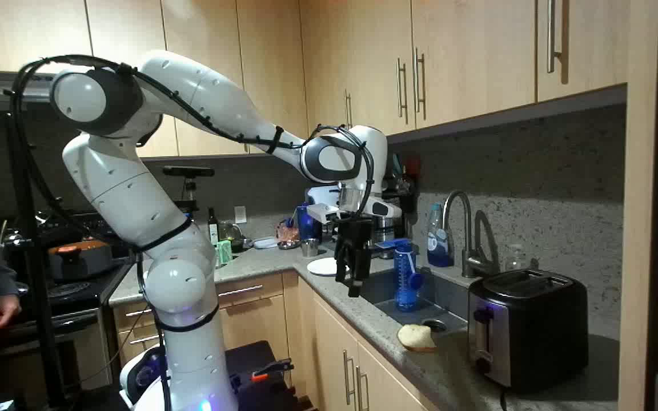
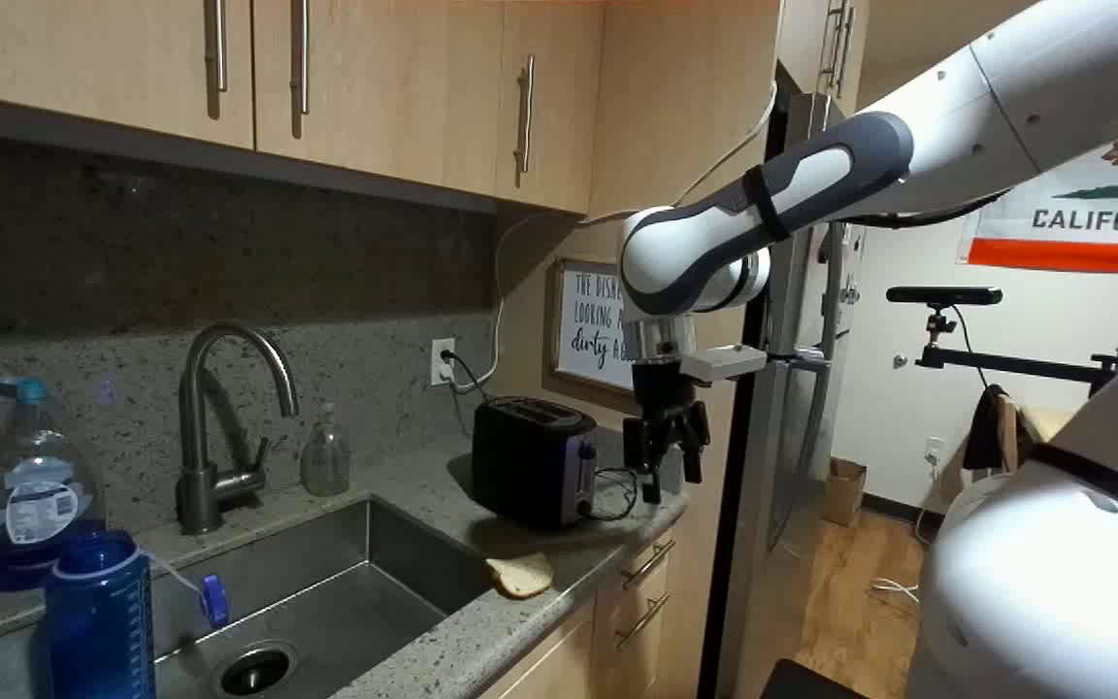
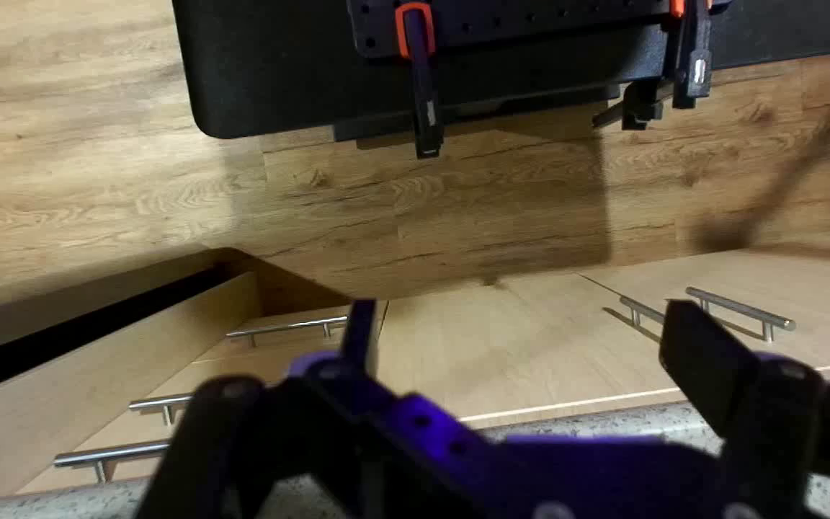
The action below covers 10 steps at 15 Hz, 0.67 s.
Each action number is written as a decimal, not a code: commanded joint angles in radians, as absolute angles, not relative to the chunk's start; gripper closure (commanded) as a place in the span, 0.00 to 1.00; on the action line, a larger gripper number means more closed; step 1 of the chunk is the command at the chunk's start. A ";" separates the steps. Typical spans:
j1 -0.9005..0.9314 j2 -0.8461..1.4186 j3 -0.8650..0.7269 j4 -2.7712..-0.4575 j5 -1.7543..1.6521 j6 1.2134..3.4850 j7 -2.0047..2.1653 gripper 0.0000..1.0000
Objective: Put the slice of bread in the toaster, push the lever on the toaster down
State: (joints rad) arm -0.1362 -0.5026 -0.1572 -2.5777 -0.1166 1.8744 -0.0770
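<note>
In a kitchen, pointed down from the end of a white robot arm (image 1: pixel 189 91), a black gripper (image 3: pixel 522 313). Spread wide in the wrist view, with only air between the fingers (image 3: pixel 703 353) and nothing in hold.

On the speckled gray counter (image 1: pixel 446 365), at a corner of the steel sink (image 1: pixel 446 295), the slice of bread (image 1: pixel 416 337), flat and pale with a tan edge. In an exterior view, lower than the gripper and to its right, well apart. To the right of the slice of bread, not touching it, the black-and-metal toaster (image 1: pixel 529 328), upright on the counter, with lever (image 1: pixel 483 315) near the top of its track.

At the far side of the sink, a curved faucet (image 1: pixel 467 237), with a clear bottle of blue liquid (image 1: pixel 439 245) to its left. Nearer, a blue water bottle (image 1: pixel 406 279), also upright. Farther left on the counter, a white plate (image 1: pixel 320 267), partly behind the gripper. High above the sink, pale wood cupboards (image 1: pixel 474 51).

Also in an exterior view, beyond the arm, a framed sign (image 2: pixel 590 330), partly covered; to its right, a steel refrigerator (image 2: pixel 790 485); at far right, a flag (image 2: pixel 1083 209) lettered "CALIFORN," cut off at the edge.

Below the fingers in the wrist view, wood floor (image 3: pixel 429 216), a black platform (image 3: pixel 271 72) with two orange-trimmed clamps (image 3: pixel 426 101), and pale cabinet doors (image 3: pixel 516 346) with metal handles (image 3: pixel 739 308).
</note>
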 commanded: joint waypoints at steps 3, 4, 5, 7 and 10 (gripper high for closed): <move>-0.133 -0.485 -0.131 -2.553 -0.129 1.886 -0.065 0.00; -0.130 -0.479 -0.120 -2.546 -0.136 1.893 -0.057 0.00; -0.125 -0.472 -0.110 -2.536 -0.138 1.896 -0.054 0.00; -0.119 -0.460 -0.081 -2.518 -0.162 1.905 -0.038 0.00; -0.126 -0.434 -0.010 -2.495 -0.275 1.936 0.065 0.00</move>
State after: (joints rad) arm -0.1211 -0.4756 -0.0675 -2.5304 -0.1842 1.9085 -0.0295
